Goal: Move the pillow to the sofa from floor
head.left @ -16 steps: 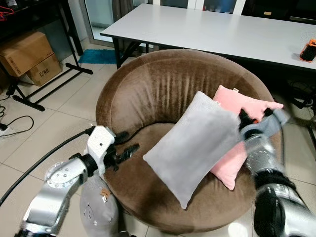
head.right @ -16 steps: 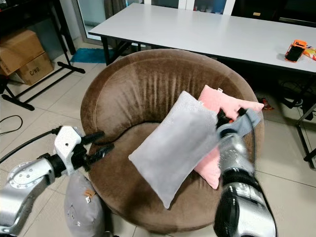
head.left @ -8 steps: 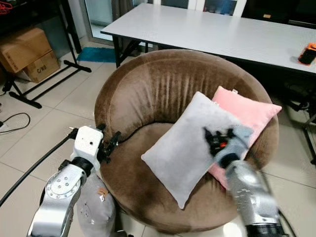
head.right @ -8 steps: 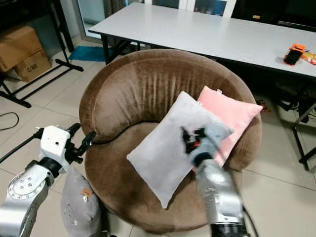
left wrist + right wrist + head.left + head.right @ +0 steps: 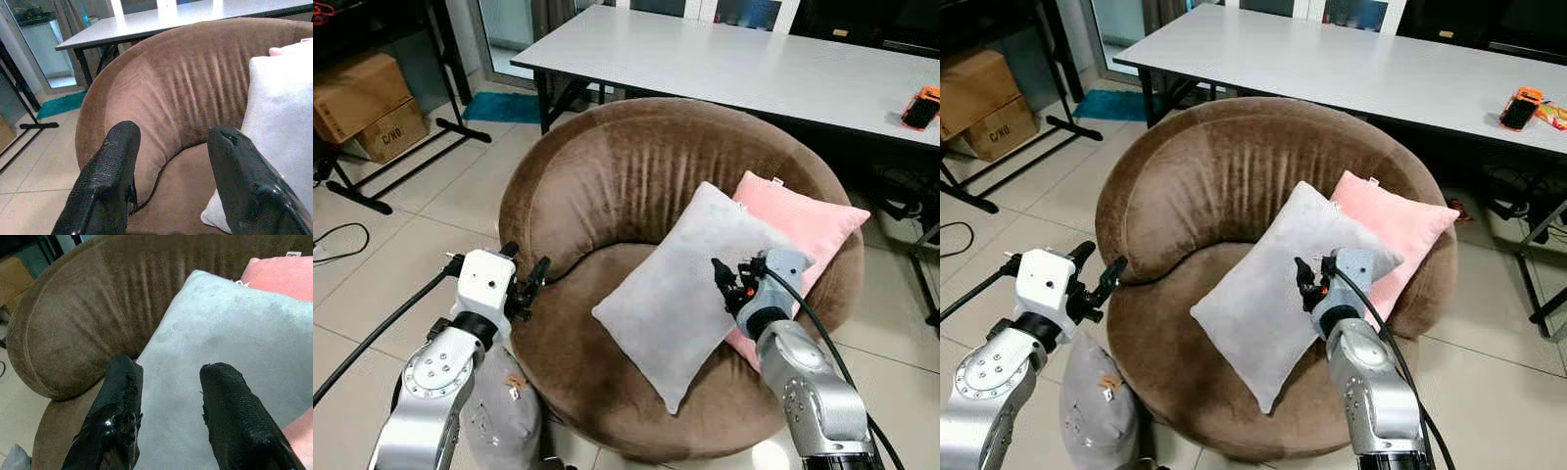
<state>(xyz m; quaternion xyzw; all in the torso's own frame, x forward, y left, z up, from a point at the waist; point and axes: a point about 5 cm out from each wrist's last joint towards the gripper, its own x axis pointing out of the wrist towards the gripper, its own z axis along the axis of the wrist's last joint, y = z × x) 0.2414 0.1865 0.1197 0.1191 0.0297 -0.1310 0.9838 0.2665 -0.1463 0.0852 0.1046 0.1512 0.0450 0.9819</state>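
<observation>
Where right pincer (image 5: 1307, 281) gapes, grey pillow (image 5: 1273, 284) just beneath, on sofa (image 5: 1224, 176)

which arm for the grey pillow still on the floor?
Left. The left gripper is open by the sofa's left edge, right above the floor pillow. The right gripper hangs over the grey pillow on the seat.

Both silver arms raised forward, left gripper (image 5: 168, 161) and right gripper (image 5: 168, 401) fingers spread, empty
</observation>
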